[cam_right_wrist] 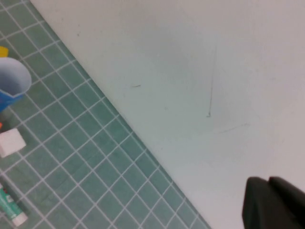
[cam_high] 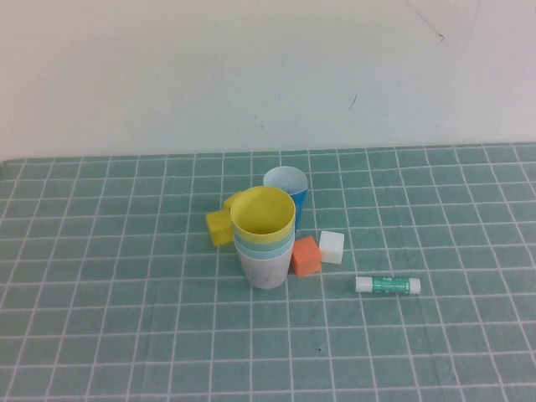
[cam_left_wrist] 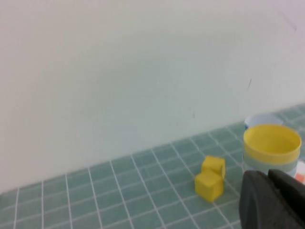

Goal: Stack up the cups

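Four cups (cam_high: 266, 243) nested in one stack, one separate blue cup (cam_high: 286, 189), four cubes (cam_high: 306, 256), one glue stick (cam_high: 387, 286).

Upright nested cup stack (cam_high: 266, 243), yellow cup (cam_high: 263, 214) topmost; blue cup (cam_high: 286, 191) just behind.

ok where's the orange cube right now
In the high view the orange cube sits near the table's middle, touching the right side of the stacked cups, with the white cube just to its right.

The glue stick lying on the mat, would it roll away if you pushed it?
Probably, pushed sideways: the glue stick is a round tube lying flat on its side. Pushed end-on it would likelier slide. It looks small and plastic, so probably light.
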